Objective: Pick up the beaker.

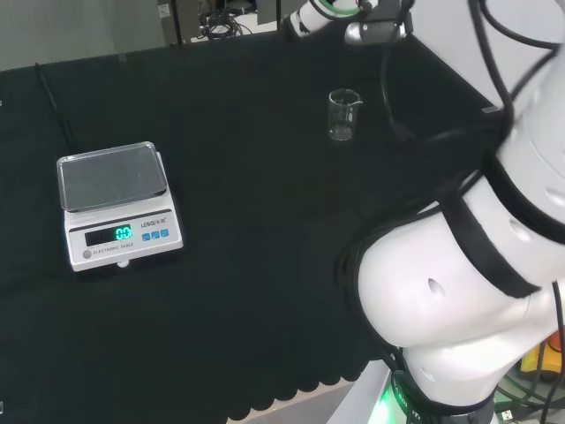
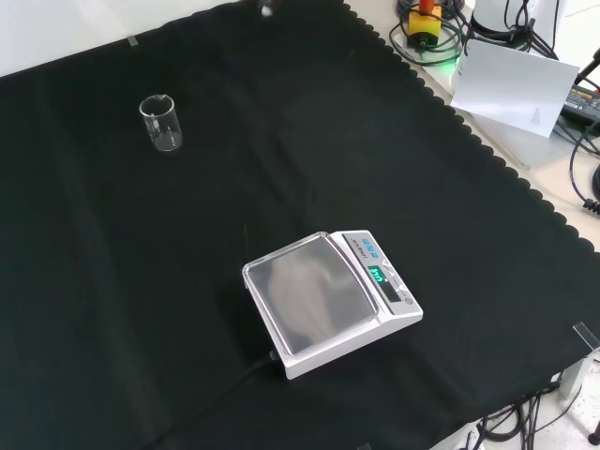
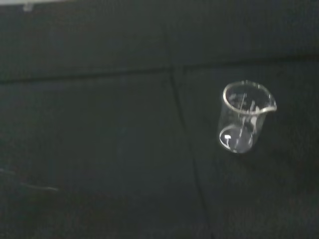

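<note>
Your beaker (image 1: 343, 115) stands upright on the black cloth (image 1: 247, 230), upper centre of the head view and upper left of the front view (image 2: 161, 123), alone, with nothing touching it. It looks empty, its spout turned to the right in the wrist view (image 3: 244, 117). You cannot tell how the hand's fingers are set from these pictures, so check that before you close in.

The step in hand, as I judge it, is the approach. Bring the hand down beside the beaker, not over its rim, with fingers spread wider than the glass. Close around the middle of the wall, away from the spout. Clear glass slides easily, so lift straight up without tilt.

The cloth lies flat, with a few faint creases. A scale (image 2: 330, 298) sits well apart from the beaker, lower centre of the front view, its display lit. Cables and gear lie beyond the cloth's scalloped edge at the upper right there.
</note>
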`<action>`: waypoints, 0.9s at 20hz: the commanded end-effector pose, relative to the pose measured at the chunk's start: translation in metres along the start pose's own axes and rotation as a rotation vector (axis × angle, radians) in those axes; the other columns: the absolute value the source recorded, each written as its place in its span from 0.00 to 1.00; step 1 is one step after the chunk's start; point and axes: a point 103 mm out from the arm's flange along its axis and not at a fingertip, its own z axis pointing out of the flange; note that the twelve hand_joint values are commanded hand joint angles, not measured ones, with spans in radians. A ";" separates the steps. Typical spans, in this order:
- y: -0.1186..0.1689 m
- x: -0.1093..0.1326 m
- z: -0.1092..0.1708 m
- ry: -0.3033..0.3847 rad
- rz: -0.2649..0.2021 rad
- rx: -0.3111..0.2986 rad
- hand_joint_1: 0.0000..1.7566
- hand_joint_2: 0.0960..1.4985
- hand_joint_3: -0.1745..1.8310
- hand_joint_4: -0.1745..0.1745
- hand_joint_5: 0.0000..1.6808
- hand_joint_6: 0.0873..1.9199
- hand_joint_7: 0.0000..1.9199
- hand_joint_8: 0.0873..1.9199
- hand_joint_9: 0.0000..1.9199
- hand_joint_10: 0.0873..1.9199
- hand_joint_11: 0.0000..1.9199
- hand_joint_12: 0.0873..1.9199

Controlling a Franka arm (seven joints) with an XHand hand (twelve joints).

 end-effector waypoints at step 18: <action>0.158 -0.089 0.161 0.084 0.098 0.135 0.28 0.44 0.18 0.51 0.03 0.00 0.00 0.30 0.06 0.41 0.00 0.65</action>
